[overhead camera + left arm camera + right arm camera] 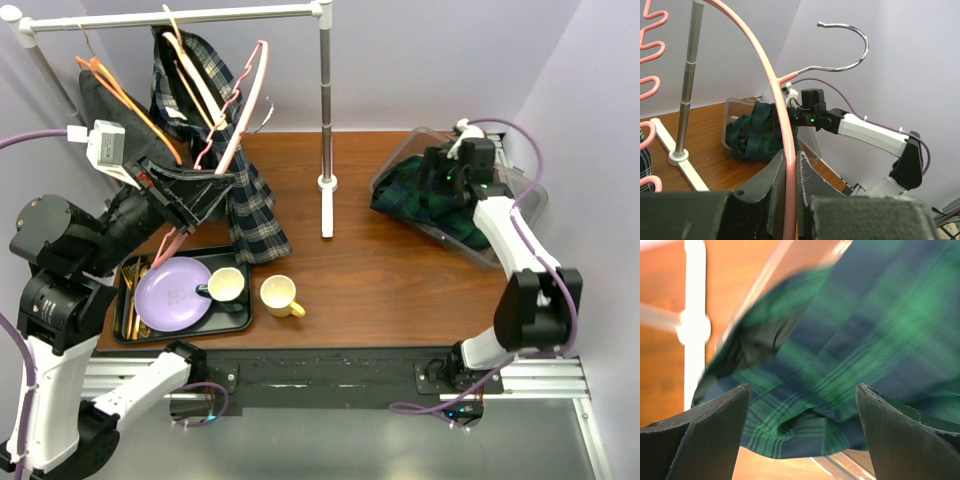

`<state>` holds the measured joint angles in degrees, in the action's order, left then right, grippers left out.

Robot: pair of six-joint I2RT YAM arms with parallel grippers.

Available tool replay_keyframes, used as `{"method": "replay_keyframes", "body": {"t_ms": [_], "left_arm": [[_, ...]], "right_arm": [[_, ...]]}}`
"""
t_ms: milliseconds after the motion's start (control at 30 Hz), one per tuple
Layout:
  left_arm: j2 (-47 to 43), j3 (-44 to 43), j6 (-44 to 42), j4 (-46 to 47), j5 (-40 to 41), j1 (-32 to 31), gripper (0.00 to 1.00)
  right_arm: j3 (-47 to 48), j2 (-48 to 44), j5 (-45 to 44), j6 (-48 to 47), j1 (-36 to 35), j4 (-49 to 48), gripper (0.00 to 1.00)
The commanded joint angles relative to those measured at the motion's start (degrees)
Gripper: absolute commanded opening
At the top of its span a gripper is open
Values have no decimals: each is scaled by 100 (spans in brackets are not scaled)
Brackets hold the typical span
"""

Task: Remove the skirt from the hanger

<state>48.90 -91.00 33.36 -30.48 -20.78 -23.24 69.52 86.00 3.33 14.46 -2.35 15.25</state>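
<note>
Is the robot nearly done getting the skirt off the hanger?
Nearly. The green skirt lies in the clear bin, under the open right gripper. The left gripper is clamped on the pink hanger, which looks bare. Left: probably just putting that hanger down.

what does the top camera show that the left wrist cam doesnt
Only the top view: the tray holding a purple plate and cream mug, a yellow mug beside it, and orange hangers on the rail. Only the left wrist view: up close, the left gripper shut on the pink hanger. Both: the right gripper over the green skirt in the clear bin, plus the rack's pole.
</note>
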Motion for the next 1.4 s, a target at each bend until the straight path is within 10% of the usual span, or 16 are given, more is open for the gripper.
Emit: {"method": "replay_keyframes", "body": {"t_ms": [0, 233, 767, 1367], "left_arm": [[-65, -85, -164, 367, 47, 39, 0], [75, -128, -155, 402, -32, 39, 0], [67, -23, -172, 455, 21, 39, 0], [189, 47, -129, 639, 91, 39, 0]], "right_arm": [[124, 277, 905, -514, -29, -13, 90], [115, 690, 1504, -795, -169, -4, 87], [71, 761, 898, -383, -187, -231, 0], [-298, 557, -4051, 1296, -73, -717, 0]]}}
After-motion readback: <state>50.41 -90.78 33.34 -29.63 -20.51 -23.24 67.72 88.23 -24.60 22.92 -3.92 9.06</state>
